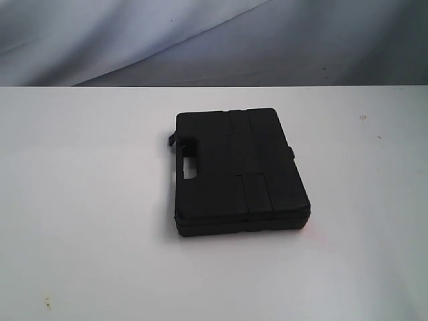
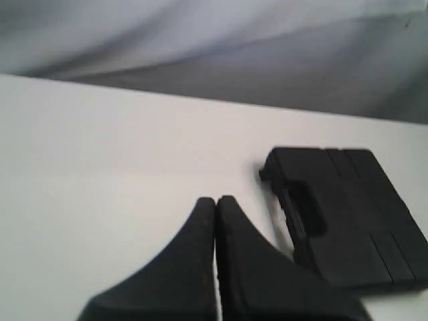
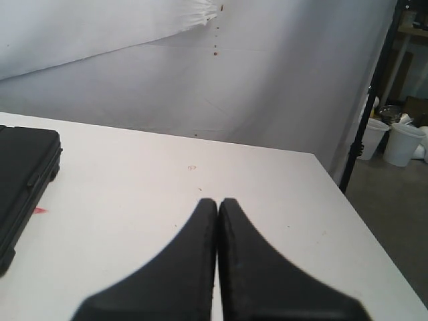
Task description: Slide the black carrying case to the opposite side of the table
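Leftmost, my left gripper (image 2: pixel 215 200) hangs over the table (image 2: pixel 100 154), jaws pressed together on nothing. The case (image 1: pixel 237 170) lies flat mid-table, handle toward that side. Only my wrist views show grippers. My right gripper (image 3: pixel 218 200), jaws likewise together and empty, sees just the case's edge.

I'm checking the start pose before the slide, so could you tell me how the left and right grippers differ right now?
The left gripper sits off the handle side of the black case, with most of it in view. The right gripper points over bare table, with only one end of the case at its view's edge. Both are shut, empty and clear of the case.
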Controlling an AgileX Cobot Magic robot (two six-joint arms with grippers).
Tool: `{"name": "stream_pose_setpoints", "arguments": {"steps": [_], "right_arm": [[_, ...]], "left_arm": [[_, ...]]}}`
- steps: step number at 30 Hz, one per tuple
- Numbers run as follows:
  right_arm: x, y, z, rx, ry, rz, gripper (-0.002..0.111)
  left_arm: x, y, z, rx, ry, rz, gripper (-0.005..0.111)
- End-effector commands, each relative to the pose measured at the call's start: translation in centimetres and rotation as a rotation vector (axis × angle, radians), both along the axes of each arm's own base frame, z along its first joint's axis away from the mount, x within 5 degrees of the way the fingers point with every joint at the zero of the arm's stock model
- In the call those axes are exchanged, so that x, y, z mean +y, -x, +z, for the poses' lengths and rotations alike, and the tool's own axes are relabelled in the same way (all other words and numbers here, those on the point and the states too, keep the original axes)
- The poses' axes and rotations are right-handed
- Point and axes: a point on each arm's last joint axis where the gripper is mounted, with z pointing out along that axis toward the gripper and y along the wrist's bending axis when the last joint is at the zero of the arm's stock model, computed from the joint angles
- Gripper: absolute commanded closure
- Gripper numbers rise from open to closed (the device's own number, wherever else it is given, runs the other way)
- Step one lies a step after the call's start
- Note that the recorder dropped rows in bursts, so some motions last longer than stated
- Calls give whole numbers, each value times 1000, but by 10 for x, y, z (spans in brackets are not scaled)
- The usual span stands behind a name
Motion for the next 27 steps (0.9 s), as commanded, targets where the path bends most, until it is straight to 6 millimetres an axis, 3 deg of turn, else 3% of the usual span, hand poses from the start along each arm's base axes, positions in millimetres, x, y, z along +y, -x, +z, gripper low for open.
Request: {"name": "stream_pose_setpoints", "arguments": {"steps": [1, 9, 12, 16, 23, 27], "right_arm": [[0, 0, -1, 0, -9, -6, 108], [0, 0, -1, 0, -9, -6, 108], [0, 0, -1, 0, -9, -6, 108], [0, 0, -1, 0, -9, -6, 108], [0, 0, -1, 0, -9, -6, 108], [0, 0, -1, 0, -9, -6, 108]], "left_arm": [[-10, -25, -19, 217, 51, -81, 107], [-16, -71, -46, 373, 78, -127, 107], [-23, -82, -50, 358, 68, -153, 107], [-44, -91, -56, 328, -2, -233, 107], [-88, -109, -77, 338, -77, -213, 107], [-113, -125, -85, 424, -181, -213, 107]]}}
